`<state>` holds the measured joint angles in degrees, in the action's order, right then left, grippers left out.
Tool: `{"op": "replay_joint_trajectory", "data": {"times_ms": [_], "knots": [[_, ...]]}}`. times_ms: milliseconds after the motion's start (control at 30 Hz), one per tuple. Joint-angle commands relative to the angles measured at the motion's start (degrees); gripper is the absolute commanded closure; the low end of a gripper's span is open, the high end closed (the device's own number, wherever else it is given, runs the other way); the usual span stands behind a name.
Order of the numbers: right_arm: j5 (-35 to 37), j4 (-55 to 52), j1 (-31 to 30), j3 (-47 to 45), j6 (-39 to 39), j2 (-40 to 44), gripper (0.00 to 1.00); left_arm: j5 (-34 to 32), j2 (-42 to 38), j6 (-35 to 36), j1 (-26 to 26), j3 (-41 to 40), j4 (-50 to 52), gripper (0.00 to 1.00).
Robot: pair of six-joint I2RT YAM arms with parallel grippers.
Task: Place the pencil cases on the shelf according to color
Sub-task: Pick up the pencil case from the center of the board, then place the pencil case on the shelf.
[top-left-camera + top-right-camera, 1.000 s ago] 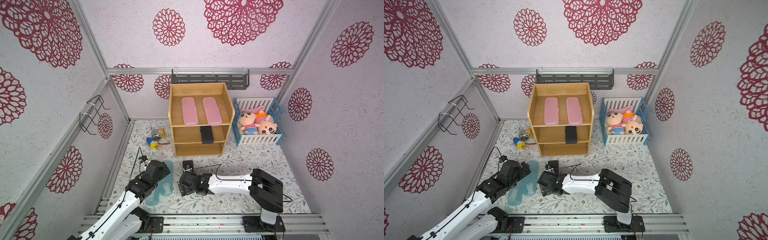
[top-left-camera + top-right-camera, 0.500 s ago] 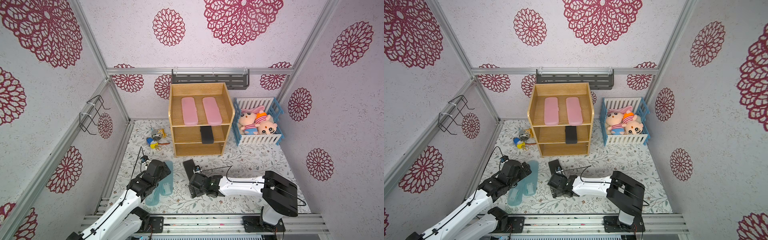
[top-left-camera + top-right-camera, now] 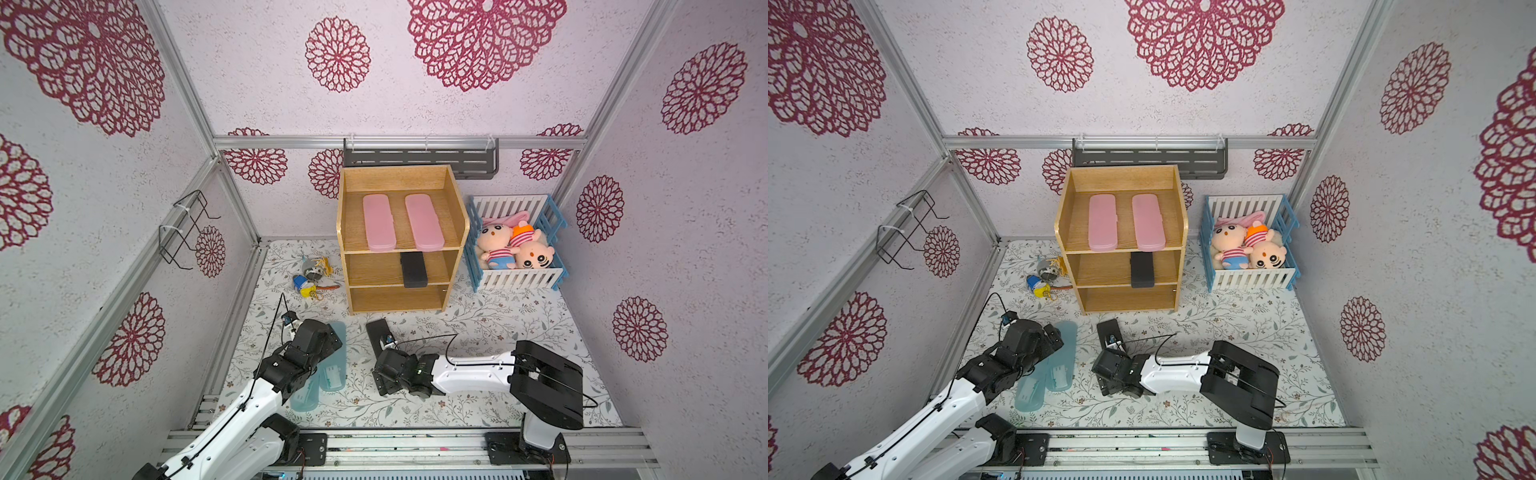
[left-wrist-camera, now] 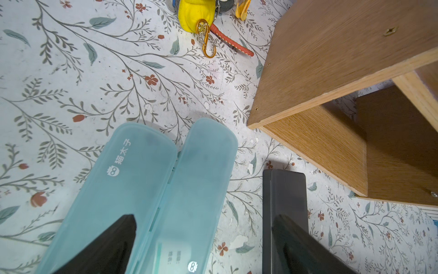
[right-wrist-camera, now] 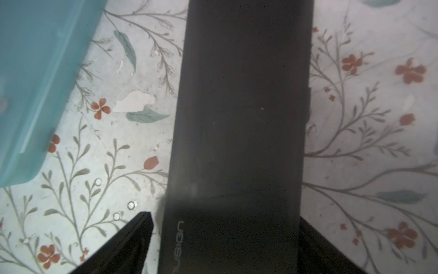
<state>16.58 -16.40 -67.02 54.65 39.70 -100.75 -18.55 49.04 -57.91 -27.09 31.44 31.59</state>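
R hand [image 5: 226, 217] is low over the worktop [image 5: 118, 154], fingers [image 5: 123, 246] astride the near end of a black case [image 5: 241, 106]. It's spread wide, w/ a thin gap showing on one side and the other finger v. close to the case wall; no clamp that I can see. The case lies flat, long axis pointing at the shelf [image 3: 401, 251], far end near its foot but not touching.

L hand [image 4: 205, 217] is also spread wide w/ nothing held. It hovers over two blue cases [image 4: 132, 180], which lie flat side by side, long edges touching, on the L-arm side of the black case.

Shelf: top tier has 2 pink cases [image 3: 378, 222], parallel and apart. Mid tier has a 2nd black case [image 3: 413, 270], its end poking past the front edge.

Keyrings [image 3: 311, 276] lie by the shelf's L side; a crate [image 3: 519, 279] w/ plush toys [image 3: 498, 245] stands by its R side.
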Motion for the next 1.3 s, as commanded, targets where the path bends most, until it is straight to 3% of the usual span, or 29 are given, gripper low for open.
{"op": "replay_joint_trajectory", "data": {"times_ms": [0, 133, 200, 433, 600, 1133, 1267], "knots": [[1.9, -1.2, -0.5, -1.6, 1.6, 0.9, 0.16, -0.2, -0.2, 1.3, 0.4, 1.5, 0.0, 0.03], [5.4, -1.6, -1.3, -2.3, 2.5, 5.2, 0.34, -0.2, 0.1, 1.5, 0.4, 2.3, 0.8, 0.03], [6.6, -1.0, -2.1, -3.0, 2.3, 8.7, 0.38, -0.2, -0.3, 1.3, 0.4, 2.2, 0.7, 0.03], [11.9, -0.3, -3.8, -4.4, 1.9, 22.1, 0.41, -1.3, -3.0, -0.1, 0.4, 0.9, 0.7, 0.03], [13.7, 0.8, -3.8, -3.5, 1.2, 26.5, 0.39, -2.2, -4.3, 0.0, 0.4, 0.2, 0.6, 0.03], [6.9, -8.2, 10.6, 30.8, -5.8, 1.3, 0.37, -1.9, -1.6, 2.0, 0.5, 2.4, 0.6, 0.03], [6.4, -10.7, 11.3, 36.0, -6.0, -2.4, 0.22, -1.9, -1.7, 2.3, 0.5, 2.3, 0.6, 0.03]]}}
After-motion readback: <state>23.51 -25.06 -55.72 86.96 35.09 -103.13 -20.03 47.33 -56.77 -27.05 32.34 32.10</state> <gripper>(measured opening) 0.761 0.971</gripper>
